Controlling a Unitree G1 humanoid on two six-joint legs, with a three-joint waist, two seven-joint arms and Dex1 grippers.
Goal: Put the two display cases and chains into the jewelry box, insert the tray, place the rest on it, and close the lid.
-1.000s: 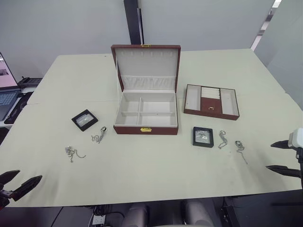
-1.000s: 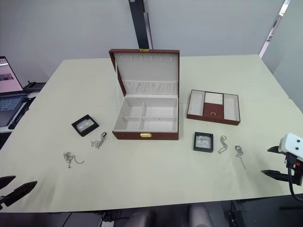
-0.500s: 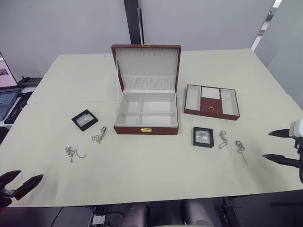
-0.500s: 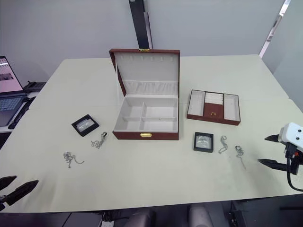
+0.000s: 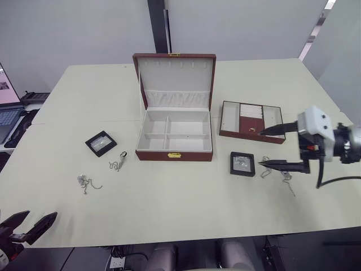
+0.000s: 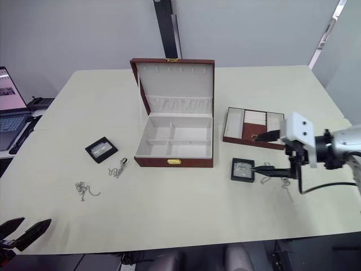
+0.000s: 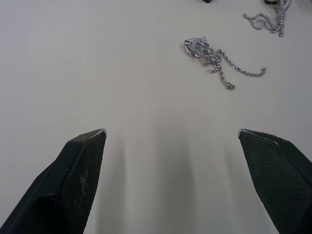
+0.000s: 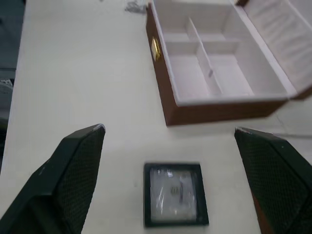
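Note:
The jewelry box [image 5: 174,138] stands open at the table's middle, its lid [image 5: 175,79] upright behind it. One display case [image 5: 101,143] lies to its left, the other [image 5: 242,164] to its right front. My right gripper [image 5: 260,148] hovers open just right of that second case [image 8: 175,194], fingers pointing toward the box [image 8: 214,73]. The brown tray [image 5: 251,121] sits right of the box. Chains lie on the left [image 5: 118,162] [image 5: 86,182] and on the right [image 5: 265,167] [image 5: 287,176]. At the near left table edge my left gripper [image 5: 40,214] is open, short of a chain clump [image 7: 214,61].
A laptop [image 5: 7,107] sits off the table's left side. A dark post [image 5: 159,25] rises behind the box. The cream table [image 5: 186,203] has bare surface along its front, ending at the near edge.
My right gripper has swung from the table's right edge inward to just beside the right display case. The left gripper has barely shifted.

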